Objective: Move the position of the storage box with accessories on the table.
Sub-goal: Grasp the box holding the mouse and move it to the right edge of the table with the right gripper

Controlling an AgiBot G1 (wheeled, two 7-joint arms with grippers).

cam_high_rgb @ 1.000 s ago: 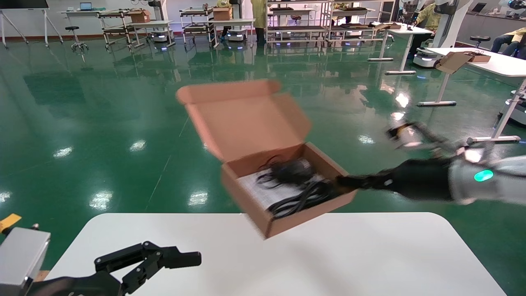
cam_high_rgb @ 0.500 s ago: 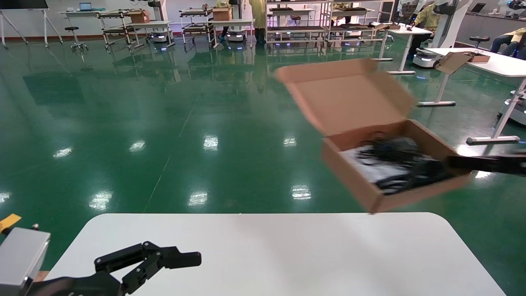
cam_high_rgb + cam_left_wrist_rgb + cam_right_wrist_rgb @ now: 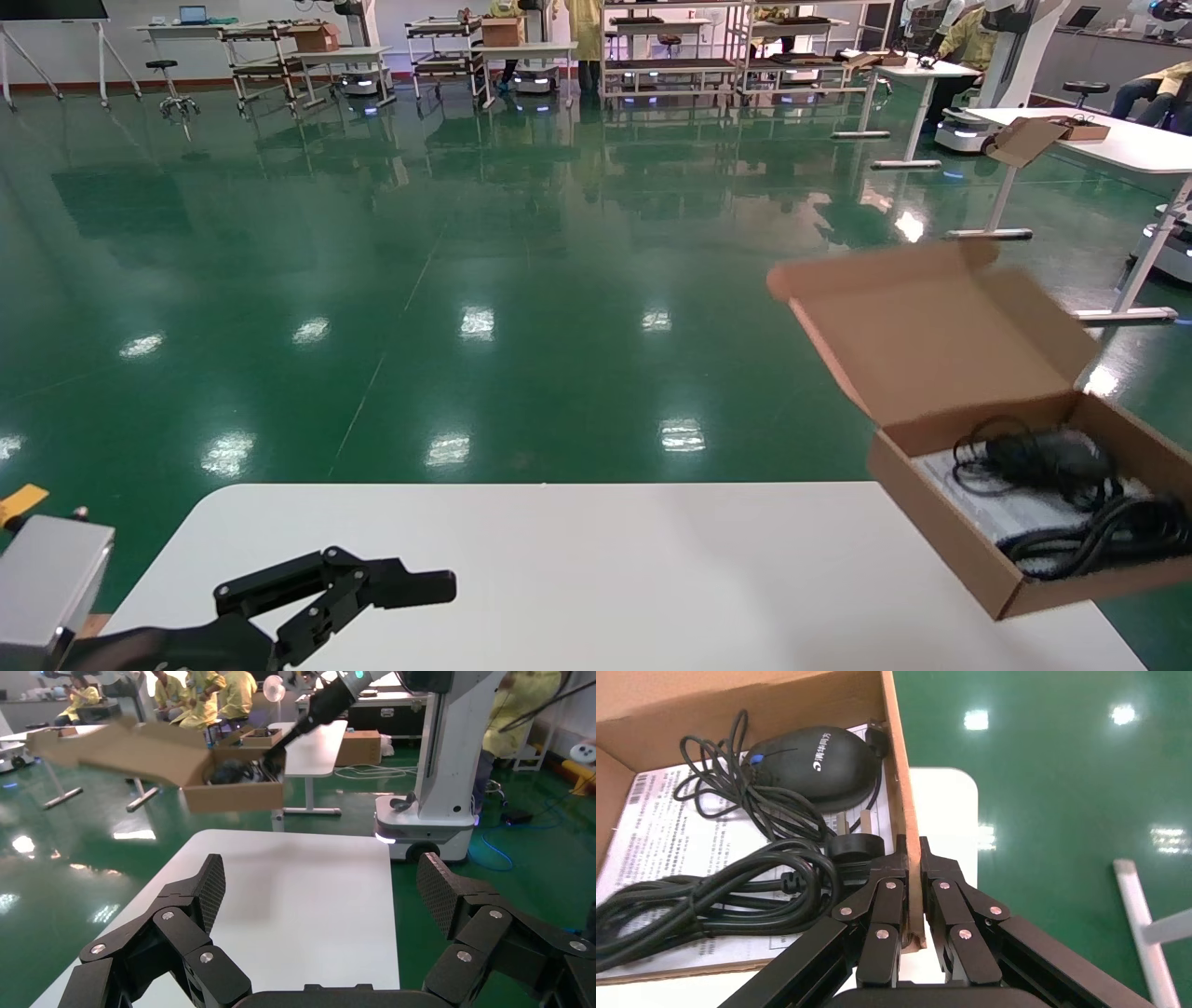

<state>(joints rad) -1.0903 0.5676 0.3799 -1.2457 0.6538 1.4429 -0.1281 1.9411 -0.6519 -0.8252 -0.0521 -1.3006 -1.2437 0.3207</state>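
The storage box (image 3: pixel 950 550), brown cardboard with its lid (image 3: pixel 931 326) open, hangs tilted over the white table's (image 3: pixel 605 578) right edge. Inside lie a black mouse (image 3: pixel 1043 457), a coiled black cable (image 3: pixel 1090 545) and a white leaflet (image 3: pixel 1006 508). My right gripper (image 3: pixel 912 846) is shut on the box's side wall (image 3: pixel 898 762), one finger inside and one outside; it is out of the head view. The mouse (image 3: pixel 807 762), cable (image 3: pixel 715 888) and leaflet (image 3: pixel 659 825) show beside it. My left gripper (image 3: pixel 410 587) is open and empty, high over the table's near left corner. The left wrist view shows the box (image 3: pixel 232 797) far off.
Green floor lies beyond the table's far edge. White desks (image 3: pixel 1117 140) with another carton (image 3: pixel 1029 140) stand at the far right, and racks (image 3: pixel 670 56) at the back. A robot base (image 3: pixel 436 818) stands beside the table's right side.
The box has swung from above the table's far middle to the right, then toward the right edge. The right arm has left the head view. The left arm has not moved.
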